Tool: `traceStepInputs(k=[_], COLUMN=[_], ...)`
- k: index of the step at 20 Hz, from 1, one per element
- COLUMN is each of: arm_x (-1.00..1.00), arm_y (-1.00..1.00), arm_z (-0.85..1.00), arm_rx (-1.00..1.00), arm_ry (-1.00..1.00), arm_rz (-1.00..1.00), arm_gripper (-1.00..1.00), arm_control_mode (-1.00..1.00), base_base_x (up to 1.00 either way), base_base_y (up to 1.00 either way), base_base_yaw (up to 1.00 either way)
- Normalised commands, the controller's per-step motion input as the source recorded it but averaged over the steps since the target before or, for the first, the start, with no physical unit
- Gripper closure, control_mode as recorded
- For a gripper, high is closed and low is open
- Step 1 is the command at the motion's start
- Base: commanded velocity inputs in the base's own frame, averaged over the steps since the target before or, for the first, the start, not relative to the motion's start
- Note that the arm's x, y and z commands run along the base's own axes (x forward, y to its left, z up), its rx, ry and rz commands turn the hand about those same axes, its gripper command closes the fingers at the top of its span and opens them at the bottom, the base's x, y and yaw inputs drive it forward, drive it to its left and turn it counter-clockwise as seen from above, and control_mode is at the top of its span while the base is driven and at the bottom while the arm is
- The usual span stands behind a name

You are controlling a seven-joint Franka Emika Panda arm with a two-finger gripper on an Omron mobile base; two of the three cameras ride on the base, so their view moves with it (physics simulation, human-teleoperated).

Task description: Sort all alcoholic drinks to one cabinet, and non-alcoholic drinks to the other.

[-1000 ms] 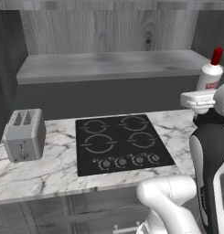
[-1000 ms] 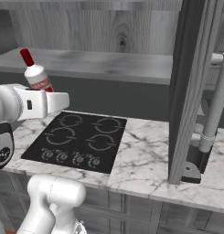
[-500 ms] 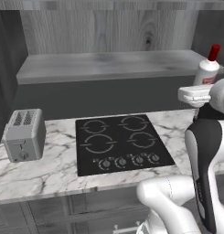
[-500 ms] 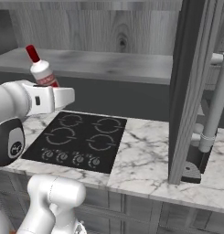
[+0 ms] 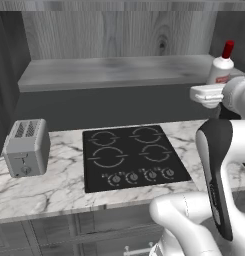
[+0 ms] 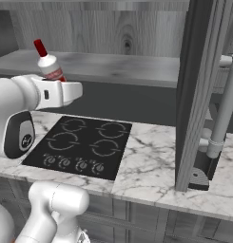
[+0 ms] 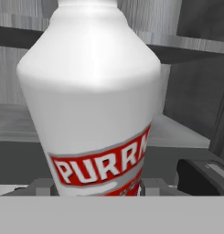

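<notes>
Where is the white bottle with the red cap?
The white bottle is up in the air in the pincer, above the black stovetop and in front of the grey shelf.

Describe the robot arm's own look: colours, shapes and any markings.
The arm is made of glossy white rounded segments with a dark, near-black panel over the joint, which carries a small pale round mark in the right base view. The hand is a boxy white block with a small dark spot.

Toaster [image 5: 26, 147] on marble counter [image 5: 64, 180] left of inset cooktop [image 5: 133, 156]; shelf [image 5: 119, 70] above and behind both; red-capped bottle [image 5: 221, 65] raised at shelf's right end; open cabinet door [image 6: 196, 90] further right.
</notes>
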Motion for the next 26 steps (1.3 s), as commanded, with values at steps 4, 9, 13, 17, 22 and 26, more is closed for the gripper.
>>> traceStepInputs(k=[4,9,13,17,22,26], arm_x=[0.31,0.34,0.33,0.34,0.36,0.35], arm_y=[-0.06,-0.08,-0.08,-0.07,-0.07,-0.06], arm_z=[0.07,0.00,0.00,0.00,0.00,0.00], arm_rx=[0.00,0.00,0.00,0.00,0.00,0.00], arm_ry=[0.00,0.00,0.00,0.00,0.00,0.00], arm_rz=[0.00,0.00,0.00,0.00,0.00,0.00], arm_gripper=[1.00,1.00,1.00,1.00,1.00,1.00], arm_control_mode=[-1.00,-1.00,-1.00,-1.00,-1.00,-1.00], base_base_x=[0.00,0.00,0.00,0.00,0.00,0.00], base_base_y=[0.00,0.00,0.00,0.00,0.00,0.00], base_base_yaw=[0.00,0.00,0.00,0.00,0.00,0.00])
